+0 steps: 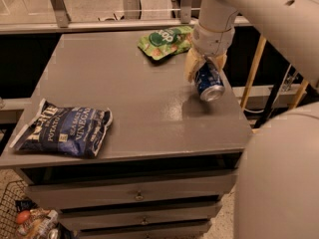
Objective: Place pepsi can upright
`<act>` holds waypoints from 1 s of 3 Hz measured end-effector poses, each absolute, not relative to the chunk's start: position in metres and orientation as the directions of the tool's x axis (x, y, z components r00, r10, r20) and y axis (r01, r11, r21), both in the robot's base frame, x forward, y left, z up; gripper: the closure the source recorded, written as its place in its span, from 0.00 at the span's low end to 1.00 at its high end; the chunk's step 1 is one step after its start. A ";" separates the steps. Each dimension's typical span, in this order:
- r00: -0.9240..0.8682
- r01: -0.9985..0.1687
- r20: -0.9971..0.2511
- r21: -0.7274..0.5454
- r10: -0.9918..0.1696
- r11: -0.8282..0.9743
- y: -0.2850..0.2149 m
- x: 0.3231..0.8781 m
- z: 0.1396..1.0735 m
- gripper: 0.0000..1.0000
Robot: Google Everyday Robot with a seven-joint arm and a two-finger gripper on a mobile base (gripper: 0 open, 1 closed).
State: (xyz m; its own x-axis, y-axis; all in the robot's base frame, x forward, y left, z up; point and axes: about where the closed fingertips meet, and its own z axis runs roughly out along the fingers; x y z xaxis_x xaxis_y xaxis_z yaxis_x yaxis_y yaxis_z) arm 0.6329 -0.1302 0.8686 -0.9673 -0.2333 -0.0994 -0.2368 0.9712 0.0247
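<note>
"Looking for the small blue metal pepsi can [209,81] with silver ends. Where is it?"

"Near the right edge of the flat grey table top [124,83], towards the far corner. It is tilted, not upright. One silver end points down and towards the camera, and the other end is hidden up between the fingers. I cannot tell whether the low end touches the surface; a dark shadow lies on the grey top just beside it."

"And the gripper [206,66]?"

"Directly over the can, hanging from the thick white robot arm [249,9] that comes in from the upper right. Its tan fingers [191,67] sit one on each side of the can's blue wall, pinching it."

"What lies closest?"

"A crumpled green chip bag [164,40], flat on the table just behind and to the left of the gripper, near the can but apart from it. Much farther off, at the front left corner, lies a large dark blue potato chip bag [62,131] with white lettering — well apart from the can, and far bigger."

"Anything below or beside the table?"

"Grey drawers [134,195] with small round knobs run under the top. A black wire basket [11,203] holding mixed packets stands on the floor at lower left. The rounded white robot body [279,183] fills the lower right, and pale wooden poles [254,68] lean behind the table's right side."
</note>
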 end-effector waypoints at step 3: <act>-0.706 -0.615 -0.602 0.260 -0.373 0.745 -0.088 0.574 0.909 1.00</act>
State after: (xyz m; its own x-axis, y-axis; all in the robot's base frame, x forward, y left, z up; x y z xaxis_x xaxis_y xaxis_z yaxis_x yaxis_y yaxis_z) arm 0.5739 -0.0885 0.9090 -0.7060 -0.3734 -0.6018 -0.6151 0.7445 0.2595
